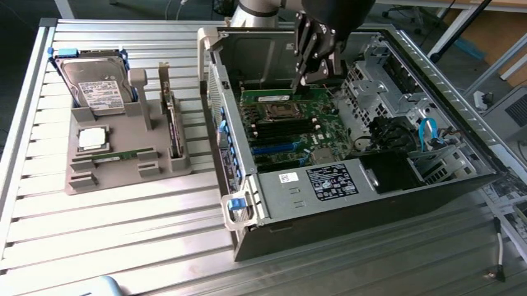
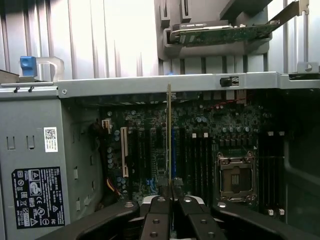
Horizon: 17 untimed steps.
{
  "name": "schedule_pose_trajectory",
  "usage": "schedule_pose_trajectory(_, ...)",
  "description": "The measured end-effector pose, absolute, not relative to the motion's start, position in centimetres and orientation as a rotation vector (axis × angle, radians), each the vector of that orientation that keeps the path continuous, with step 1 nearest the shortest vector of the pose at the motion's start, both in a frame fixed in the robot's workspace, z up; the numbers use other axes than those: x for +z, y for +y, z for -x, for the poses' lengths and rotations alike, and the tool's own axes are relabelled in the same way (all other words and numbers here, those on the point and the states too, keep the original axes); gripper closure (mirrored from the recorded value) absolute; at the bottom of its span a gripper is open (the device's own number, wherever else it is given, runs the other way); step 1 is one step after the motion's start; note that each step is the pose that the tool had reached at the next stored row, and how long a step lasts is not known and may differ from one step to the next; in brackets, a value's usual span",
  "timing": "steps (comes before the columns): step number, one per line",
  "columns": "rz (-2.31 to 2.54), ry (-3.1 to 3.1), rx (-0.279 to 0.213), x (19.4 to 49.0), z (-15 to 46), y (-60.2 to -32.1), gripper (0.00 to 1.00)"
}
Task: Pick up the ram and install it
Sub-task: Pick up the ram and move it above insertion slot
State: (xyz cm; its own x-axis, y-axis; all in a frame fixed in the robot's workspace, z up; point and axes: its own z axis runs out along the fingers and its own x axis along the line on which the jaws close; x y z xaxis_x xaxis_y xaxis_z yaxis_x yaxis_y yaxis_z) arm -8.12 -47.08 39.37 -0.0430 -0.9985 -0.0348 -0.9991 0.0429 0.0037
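Black fingers of the hand sit closest to the wrist camera. They are pressed almost together on the ram, which shows edge-on as a thin strip running out from between them.

In the exterior view the hand reaches down into the open computer case. The ram, a narrow green stick, lies lengthwise at its fingertips. It sits over the far edge of the motherboard, just beside the processor socket, on the side toward the case's inner wall. Whether its lower edge is seated in a slot or only just above the board cannot be told. On the socket's other side run several black slots.

The case lies on its side on the ribbed metal table, with a blue cable looped inside it toward the exterior view's right. Beside the case, toward the exterior view's left, stands a grey holder. It carries a hard drive propped upright, a square silver processor chip lying flat, and an expansion card set on edge.
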Motion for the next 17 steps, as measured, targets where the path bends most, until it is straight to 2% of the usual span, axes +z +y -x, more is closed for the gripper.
schedule_pose_trajectory(17,2.157,2.252,0.042,39.4,5.0,-47.3,0.88)
